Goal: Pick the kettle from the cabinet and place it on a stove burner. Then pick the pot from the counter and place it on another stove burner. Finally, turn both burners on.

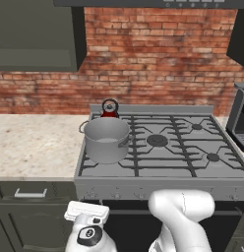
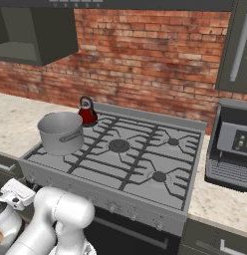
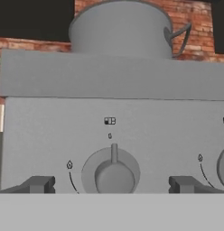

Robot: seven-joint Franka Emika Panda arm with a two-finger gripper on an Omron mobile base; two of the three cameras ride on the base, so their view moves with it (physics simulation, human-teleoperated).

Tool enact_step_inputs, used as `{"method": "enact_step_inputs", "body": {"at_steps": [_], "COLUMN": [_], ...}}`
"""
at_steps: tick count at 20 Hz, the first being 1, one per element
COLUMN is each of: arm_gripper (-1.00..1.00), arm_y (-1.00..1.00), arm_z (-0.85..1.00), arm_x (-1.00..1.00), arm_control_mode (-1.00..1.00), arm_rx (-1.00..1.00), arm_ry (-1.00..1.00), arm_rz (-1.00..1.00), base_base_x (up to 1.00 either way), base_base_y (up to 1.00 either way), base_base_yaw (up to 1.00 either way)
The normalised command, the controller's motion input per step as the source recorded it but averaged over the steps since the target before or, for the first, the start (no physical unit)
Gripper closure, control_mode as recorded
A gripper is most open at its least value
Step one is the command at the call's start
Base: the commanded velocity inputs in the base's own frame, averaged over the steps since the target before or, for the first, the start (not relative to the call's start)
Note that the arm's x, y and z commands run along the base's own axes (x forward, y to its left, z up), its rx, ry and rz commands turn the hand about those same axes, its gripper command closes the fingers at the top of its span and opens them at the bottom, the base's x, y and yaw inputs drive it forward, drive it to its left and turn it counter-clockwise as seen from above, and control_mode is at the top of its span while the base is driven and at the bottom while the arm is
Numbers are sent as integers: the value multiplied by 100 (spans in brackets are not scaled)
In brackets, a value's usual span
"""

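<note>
The grey pot stands on the front-left stove burner of the grey cooktop. Right behind it, the small red kettle sits on the back-left burner. My gripper is open, low in front of the stove's control panel. Its two dark fingertips stand to either side of a round knob, apart from it. The knob's pointer stands straight up. In the hand view the pot rises above the panel's top edge.
Bare burners lie at the centre, back right and front right. The beige counter runs left of the stove. A dark wall cabinet hangs above it. A coffee machine stands to the right.
</note>
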Motion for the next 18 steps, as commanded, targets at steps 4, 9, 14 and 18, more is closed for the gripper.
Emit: {"method": "enact_step_inputs", "body": {"at_steps": [4,9,14,18], "arm_gripper": [-100,-100,-100,-100], "arm_y": [-1,-1,-1,-6], "arm_z": [6,7,2,0], "arm_x": [0,5,2,0], "arm_control_mode": [-100,-100,-100,-100], "arm_rx": [0,0,-1,-2], "arm_ry": [6,7,4,4], "arm_rz": [-2,0,-2,-1], "base_base_x": [0,0,0,0], "base_base_y": [0,0,0,0], "base_base_yaw": [0,0,0,0]}}
